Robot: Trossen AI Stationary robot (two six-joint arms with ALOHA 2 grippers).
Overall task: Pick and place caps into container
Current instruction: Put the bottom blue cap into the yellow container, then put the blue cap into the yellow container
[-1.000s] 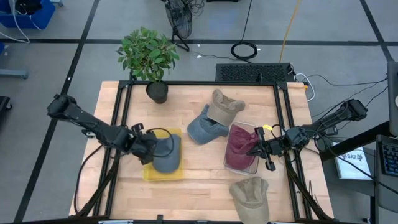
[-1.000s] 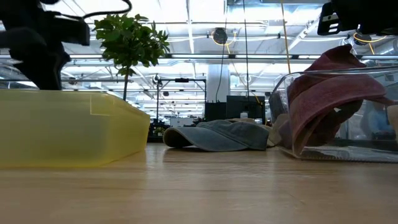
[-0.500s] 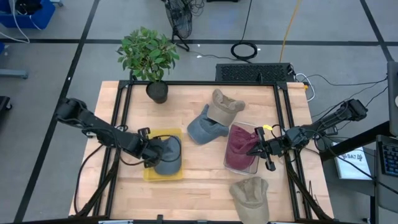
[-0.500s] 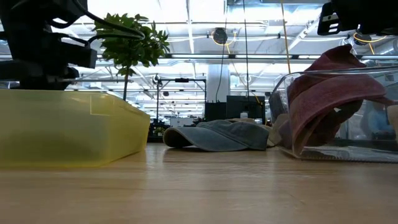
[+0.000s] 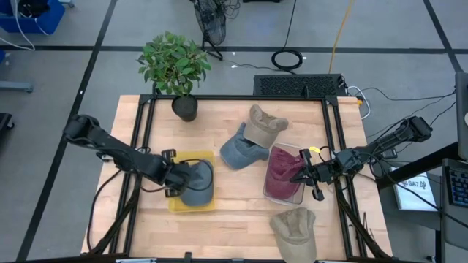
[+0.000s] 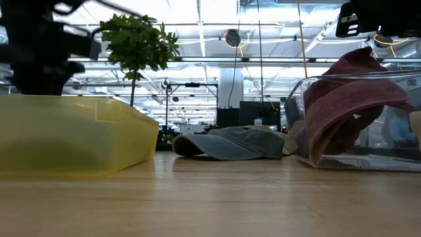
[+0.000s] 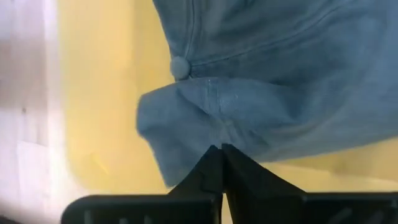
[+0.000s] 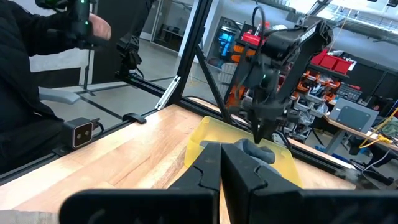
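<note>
My left claw (image 7: 221,149) is down at the blue-grey cap (image 7: 273,81) in the yellow bin (image 5: 191,197); it looks light and floppy, best gripped at the crown. My right claw (image 5: 298,176), pressed together, waits beside the maroon cap (image 5: 281,174).

Potted plant (image 5: 175,67) at table's (image 5: 234,212) far edge; keyboard (image 5: 298,85) & cable coil (image 5: 288,58) beyond.

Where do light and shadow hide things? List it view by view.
High view: even light, with no hard shadows on the table. Low view: bright ceiling lights behind turn the left arm into a dark silhouette, and the yellow bin glows through. Left wrist view: the blue-grey cap is evenly lit, while the fingers show black. Right wrist view: the person sits in shade.
</note>
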